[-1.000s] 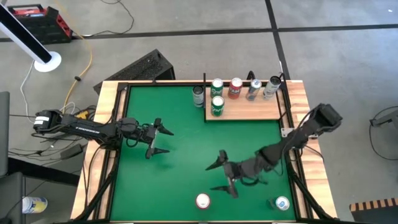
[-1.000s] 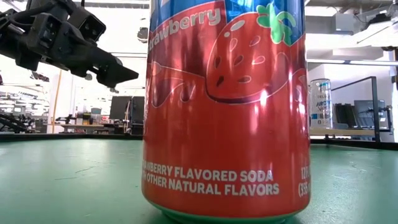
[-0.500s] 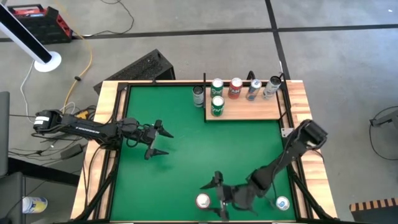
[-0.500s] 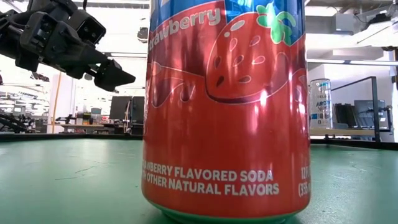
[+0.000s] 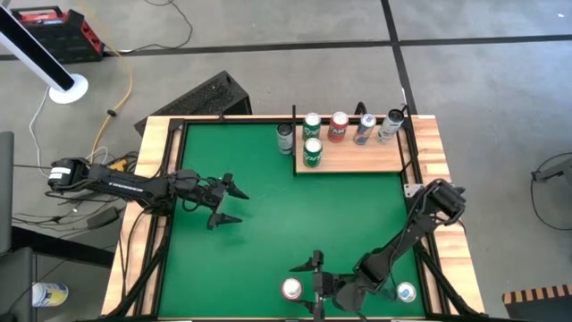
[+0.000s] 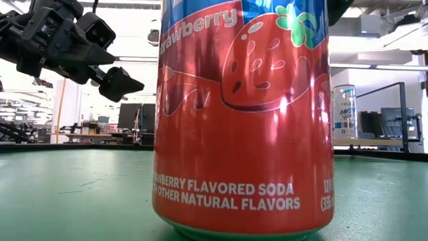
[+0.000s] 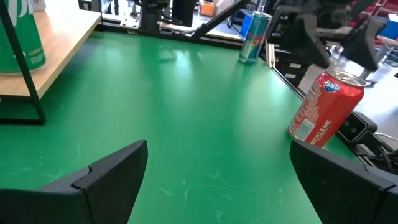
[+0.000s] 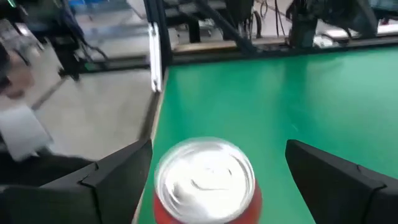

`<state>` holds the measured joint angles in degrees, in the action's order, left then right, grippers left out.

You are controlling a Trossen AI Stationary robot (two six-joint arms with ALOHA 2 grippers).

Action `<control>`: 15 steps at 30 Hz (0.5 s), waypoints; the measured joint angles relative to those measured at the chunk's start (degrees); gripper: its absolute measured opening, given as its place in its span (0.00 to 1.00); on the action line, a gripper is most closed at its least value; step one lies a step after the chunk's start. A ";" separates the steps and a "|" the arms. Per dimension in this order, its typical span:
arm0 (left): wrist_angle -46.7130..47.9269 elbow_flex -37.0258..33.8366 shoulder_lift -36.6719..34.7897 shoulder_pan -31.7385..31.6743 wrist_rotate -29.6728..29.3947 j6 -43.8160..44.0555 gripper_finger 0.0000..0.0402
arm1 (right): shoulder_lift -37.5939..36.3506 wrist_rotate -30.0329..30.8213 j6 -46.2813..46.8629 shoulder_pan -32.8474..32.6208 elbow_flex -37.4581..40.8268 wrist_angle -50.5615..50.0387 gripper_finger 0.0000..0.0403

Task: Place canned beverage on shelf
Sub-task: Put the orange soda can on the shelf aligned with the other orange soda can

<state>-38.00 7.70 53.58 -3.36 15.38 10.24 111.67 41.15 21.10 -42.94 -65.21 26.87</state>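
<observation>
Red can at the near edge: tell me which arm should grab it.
Right. The right gripper is open, its fingers either side of the red can. The left gripper hovers open, far off over the table's left side.

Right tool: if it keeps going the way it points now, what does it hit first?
Most likely the red strawberry soda can: the right tool is open, fingers either side of the can's line, can just ahead. Depth is unclear.

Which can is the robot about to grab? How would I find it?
Look at the green table's near edge, far from the wooden shelf. The red strawberry soda can stands there, between the right gripper's open fingers; its blue neighbour stands farther right.
</observation>
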 joint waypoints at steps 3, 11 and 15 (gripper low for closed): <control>-0.01 0.00 0.00 0.00 -0.01 0.07 0.94 | 0.34 0.17 -0.10 -0.07 0.15 -1.11 0.97; -0.04 0.00 0.00 0.00 -0.02 0.21 0.94 | 0.23 -0.46 1.83 -0.09 0.07 -2.75 0.97; 0.00 0.00 0.00 -0.02 -0.02 0.57 0.94 | 0.23 -0.68 1.84 -0.07 0.07 -3.20 0.97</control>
<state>-38.00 7.70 53.58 -3.38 15.35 10.81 111.90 40.47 22.94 -43.00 -65.14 23.68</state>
